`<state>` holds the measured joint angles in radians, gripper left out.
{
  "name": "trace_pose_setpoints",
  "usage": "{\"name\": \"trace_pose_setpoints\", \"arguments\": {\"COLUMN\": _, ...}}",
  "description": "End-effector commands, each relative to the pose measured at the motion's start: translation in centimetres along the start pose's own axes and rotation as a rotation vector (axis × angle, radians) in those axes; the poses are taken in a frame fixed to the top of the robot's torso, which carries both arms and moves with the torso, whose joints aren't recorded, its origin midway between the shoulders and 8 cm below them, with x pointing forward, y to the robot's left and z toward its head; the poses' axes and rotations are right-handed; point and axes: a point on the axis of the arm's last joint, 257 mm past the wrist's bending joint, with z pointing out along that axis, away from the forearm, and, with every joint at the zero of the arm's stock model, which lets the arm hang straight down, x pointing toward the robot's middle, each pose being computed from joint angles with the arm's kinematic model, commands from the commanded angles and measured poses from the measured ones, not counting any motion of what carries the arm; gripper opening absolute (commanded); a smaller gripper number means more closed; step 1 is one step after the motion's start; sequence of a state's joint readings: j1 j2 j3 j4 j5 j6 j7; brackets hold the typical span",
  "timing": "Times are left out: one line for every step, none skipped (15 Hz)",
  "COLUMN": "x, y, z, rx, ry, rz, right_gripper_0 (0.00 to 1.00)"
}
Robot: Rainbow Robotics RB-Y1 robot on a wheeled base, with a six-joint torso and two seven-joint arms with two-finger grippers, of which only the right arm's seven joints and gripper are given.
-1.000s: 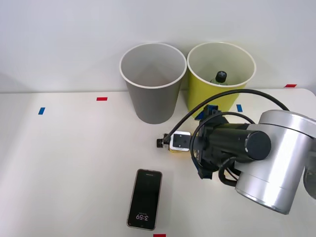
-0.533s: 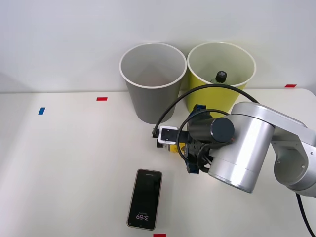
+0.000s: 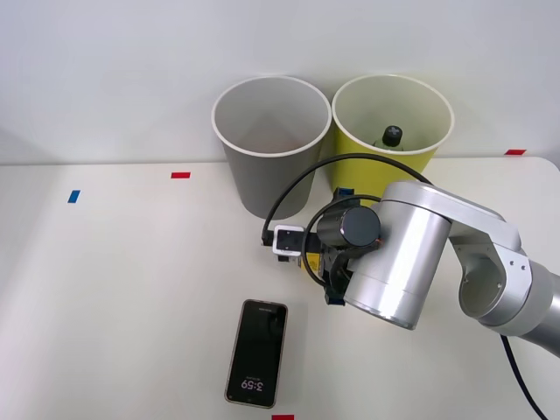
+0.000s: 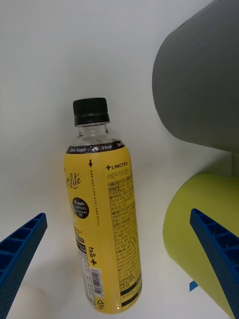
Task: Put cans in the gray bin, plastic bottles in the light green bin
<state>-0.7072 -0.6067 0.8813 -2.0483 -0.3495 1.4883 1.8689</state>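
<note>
Big white table [image 3: 114, 289] spread out in front, and the silver right arm [image 3: 398, 254] sweeps in low across it from the right, its wrist dipping down just in front of the two bins. At the back stand the gray bin [image 3: 269, 144] and, touching or nearly touching it on the right, the green bin [image 3: 392, 131], both upright against the wall. Inside the green bin a dark bottle [image 3: 390, 137] already sits, black cap poking up.

Down at the wrist, the gripper [image 4: 119, 269] is wide open, blue ribbed fingers [image 4: 20, 249] splayed to either side with clear space between them and the yellow bottle [image 4: 104, 224]. That bottle lies on the table between the fingers, not touched by either, black cap pointing away from the wrist, yellow label with dark print facing the camera. From the wrist view, the gray bin's wall [image 4: 204, 79] and the green bin's wall [image 4: 199, 224] loom just beside the bottle. From the front, the arm covers nearly all of the bottle; it lies close in front of the bins.

Nearer the robot, a black phone [image 3: 257, 353] lies flat, screen lit. Small red tape [image 3: 180, 175] and blue tape [image 3: 73, 196] mark the table at left.
</note>
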Motion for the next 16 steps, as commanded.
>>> {"name": "trace_pose_setpoints", "arguments": {"x": 0.0, "y": 0.4, "z": 1.0, "rx": 0.002, "ry": 0.022, "rz": -0.017, "right_gripper_0": 1.0}}
{"name": "trace_pose_setpoints", "arguments": {"x": -0.1, "y": 0.4, "z": 1.2, "rx": -0.002, "ry": 0.026, "rz": -0.013, "right_gripper_0": 1.0}}
{"name": "trace_pose_setpoints", "arguments": {"x": -0.3, "y": 0.4, "z": 1.6, "rx": -0.006, "ry": 0.031, "rz": -0.007, "right_gripper_0": 1.0}}
{"name": "trace_pose_setpoints", "arguments": {"x": -0.3, "y": 0.4, "z": 1.9, "rx": -0.006, "ry": 0.038, "rz": -0.003, "right_gripper_0": 1.0}}
{"name": "trace_pose_setpoints", "arguments": {"x": -0.4, "y": 0.4, "z": 2.1, "rx": -0.006, "ry": 0.04, "rz": 0.0, "right_gripper_0": 1.0}}
{"name": "trace_pose_setpoints", "arguments": {"x": -0.6, "y": 0.3, "z": 2.4, "rx": -0.008, "ry": 0.044, "rz": 0.002, "right_gripper_0": 1.0}}
{"name": "trace_pose_setpoints", "arguments": {"x": -0.6, "y": 0.3, "z": 2.7, "rx": -0.01, "ry": 0.053, "rz": 0.002, "right_gripper_0": 1.0}}
{"name": "trace_pose_setpoints", "arguments": {"x": -0.5, "y": 0.2, "z": 3.1, "rx": -0.011, "ry": 0.061, "rz": 0.002, "right_gripper_0": 1.0}}
{"name": "trace_pose_setpoints", "arguments": {"x": -0.4, "y": 0.2, "z": 3.4, "rx": -0.013, "ry": 0.071, "rz": 0.001, "right_gripper_0": 1.0}}
{"name": "trace_pose_setpoints", "arguments": {"x": -0.5, "y": 0.3, "z": 3.8, "rx": -0.003, "ry": 0.082, "rz": -0.021, "right_gripper_0": 1.0}}
{"name": "trace_pose_setpoints", "arguments": {"x": -0.6, "y": 0.4, "z": 4.2, "rx": 0.009, "ry": 0.09, "rz": -0.037, "right_gripper_0": 1.0}}
{"name": "trace_pose_setpoints", "arguments": {"x": -0.6, "y": 0.5, "z": 4.6, "rx": 0.01, "ry": 0.097, "rz": -0.036, "right_gripper_0": 1.0}}
{"name": "trace_pose_setpoints", "arguments": {"x": -0.3, "y": 0.4, "z": 4.7, "rx": 0.011, "ry": 0.104, "rz": -0.04, "right_gripper_0": 1.0}}
{"name": "trace_pose_setpoints", "arguments": {"x": -0.1, "y": 0.4, "z": 4.8, "rx": 0.01, "ry": 0.108, "rz": -0.042, "right_gripper_0": 1.0}}
{"name": "trace_pose_setpoints", "arguments": {"x": 0.0, "y": 0.3, "z": 4.9, "rx": 0.01, "ry": 0.113, "rz": -0.044, "right_gripper_0": 1.0}}
{"name": "trace_pose_setpoints", "arguments": {"x": 0.1, "y": 0.5, "z": 5.0, "rx": 0.007, "ry": 0.116, "rz": -0.046, "right_gripper_0": 1.0}}
